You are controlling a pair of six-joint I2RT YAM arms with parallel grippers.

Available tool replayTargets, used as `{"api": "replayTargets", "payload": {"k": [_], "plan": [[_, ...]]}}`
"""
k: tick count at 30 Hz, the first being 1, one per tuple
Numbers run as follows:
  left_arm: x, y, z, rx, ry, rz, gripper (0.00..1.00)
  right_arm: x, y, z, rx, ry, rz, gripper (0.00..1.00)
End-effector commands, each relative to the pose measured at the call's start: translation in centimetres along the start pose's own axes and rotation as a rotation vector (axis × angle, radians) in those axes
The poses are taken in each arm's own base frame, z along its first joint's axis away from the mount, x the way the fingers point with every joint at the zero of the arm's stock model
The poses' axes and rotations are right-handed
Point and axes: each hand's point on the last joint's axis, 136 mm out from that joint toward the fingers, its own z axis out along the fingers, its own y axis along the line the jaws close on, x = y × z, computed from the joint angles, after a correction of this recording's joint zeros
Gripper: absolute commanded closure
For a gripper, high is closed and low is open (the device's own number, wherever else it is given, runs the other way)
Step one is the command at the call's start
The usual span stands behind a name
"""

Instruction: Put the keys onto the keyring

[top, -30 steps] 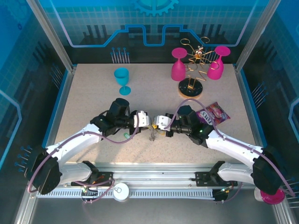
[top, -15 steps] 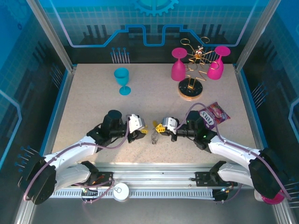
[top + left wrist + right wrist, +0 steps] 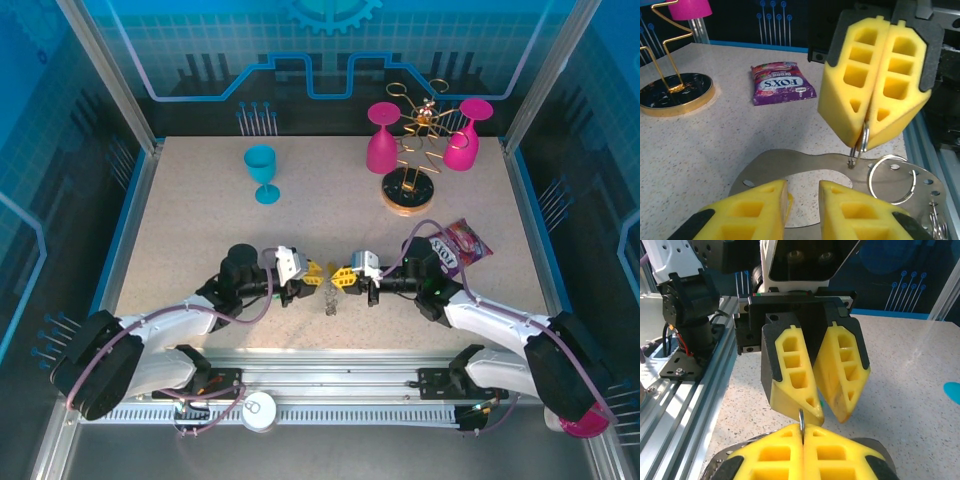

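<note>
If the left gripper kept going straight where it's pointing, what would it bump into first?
Most likely the right gripper: its yellow foam fingers, shut on a thin silver metal ring, sit right ahead of the left gripper. The gap looks small.

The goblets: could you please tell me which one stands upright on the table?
The blue goblet, alone on its foot at the left; the left pink goblet and right pink goblet hang upside down on the gold rack.

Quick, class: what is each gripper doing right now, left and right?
Left gripper: open, fingers slightly apart, nothing between them.
Right gripper: shut on a thin metal ring.
</note>
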Motion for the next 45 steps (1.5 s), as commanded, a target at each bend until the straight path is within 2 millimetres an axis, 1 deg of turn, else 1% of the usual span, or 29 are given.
{"api": "replayTargets", "payload": {"k": [1, 3, 7, 28, 31, 35, 36, 37, 39, 40, 43, 45], "plan": [[-0.8, -1.9, 0.0, 0.095, -0.048, 0.020, 0.76, -1.1, 0.0, -0.2, -0.014, -0.050, -0.016, 1.00], [-0.7, -2.5, 0.0, 0.119, -0.043, 0.018, 0.76, -1.3, 0.0, -0.2, -0.016, -0.058, -0.016, 1.00], [-1.1, -2.8, 0.0, 0.139, -0.053, 0.025, 0.76, -1.4, -0.2, -0.1, -0.015, -0.060, -0.015, 1.00], [-2.8, -2.8, 0.0, 0.145, -0.100, 0.041, 0.86, -0.8, 0.6, 0.8, -0.062, -0.045, 0.008, 1.00], [-2.9, -2.9, 0.1, 0.148, -0.101, 0.042, 0.90, -0.9, 0.7, 0.9, -0.067, -0.047, 0.008, 1.00], [-2.8, -2.8, 0.1, 0.142, -0.098, 0.048, 1.00, -0.9, 0.7, 0.8, -0.063, -0.045, 0.007, 1.00], [-2.9, -2.7, 0.0, 0.133, -0.096, 0.057, 1.00, -0.8, 0.5, 0.7, -0.046, -0.037, 0.004, 0.98], [-2.9, -2.6, 0.0, 0.121, -0.093, 0.066, 1.00, -0.6, 0.2, 0.6, -0.020, -0.024, 0.004, 0.88], [-2.9, -2.1, -0.3, 0.084, -0.069, 0.098, 1.00, 0.1, -0.5, 0.0, 0.042, 0.030, -0.015, 0.71], [-2.9, -2.0, -0.4, 0.070, -0.048, 0.119, 1.00, 0.7, -0.9, -0.3, 0.081, 0.077, -0.030, 0.68], [-2.6, -1.6, -1.0, 0.045, 0.056, 0.185, 1.00, 2.0, -1.1, -1.3, 0.117, 0.232, -0.069, 0.68], [-2.3, -1.6, -1.3, 0.049, 0.129, 0.232, 1.00, 2.3, -1.2, -1.8, 0.127, 0.300, -0.103, 0.68]]}}
